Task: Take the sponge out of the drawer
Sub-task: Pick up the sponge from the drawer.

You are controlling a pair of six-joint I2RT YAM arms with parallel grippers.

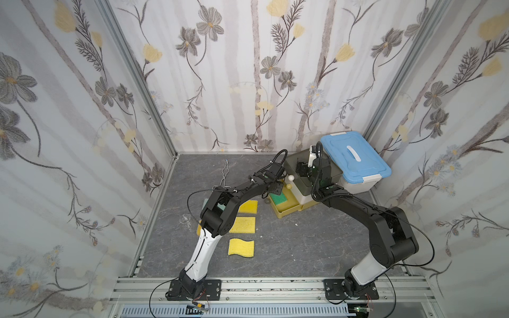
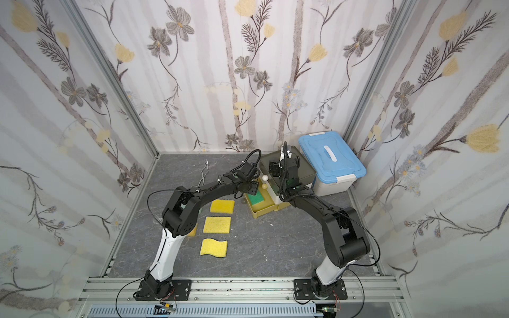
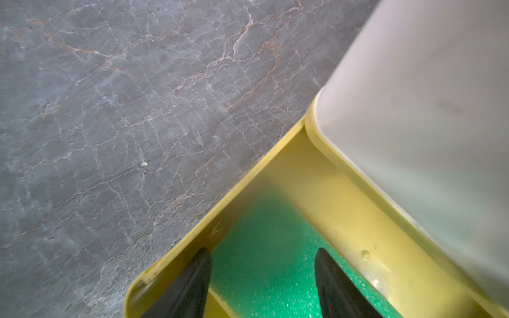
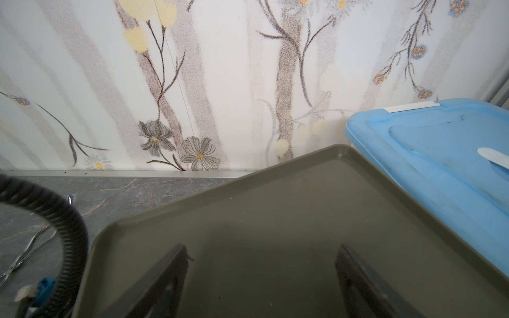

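Green sponge (image 3: 275, 220) lies in the pulled-out yellow drawer (image 3: 242, 181). Left hand (image 3: 263, 250) hangs over it, jaws parted and empty, poised to pinch. Right hand (image 4: 261, 246), also open and empty, sits over the cabinet top (image 4: 275, 192), likely to steady it.

I see a blue-lidded bin (image 1: 355, 157) in the far corner — metal tongs (image 1: 224, 174) lie apart on the grey desk (image 1: 303, 242).

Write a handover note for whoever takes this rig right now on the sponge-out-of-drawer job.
Left gripper: open, poised over the green sponge, not yet closed.
Right gripper: open, empty, above the olive top tray.
Yellow drawer: pulled out, sponge lying inside.
Done: drawer open, left gripper in position.
Left to do: close, lift the sponge out, set it down.
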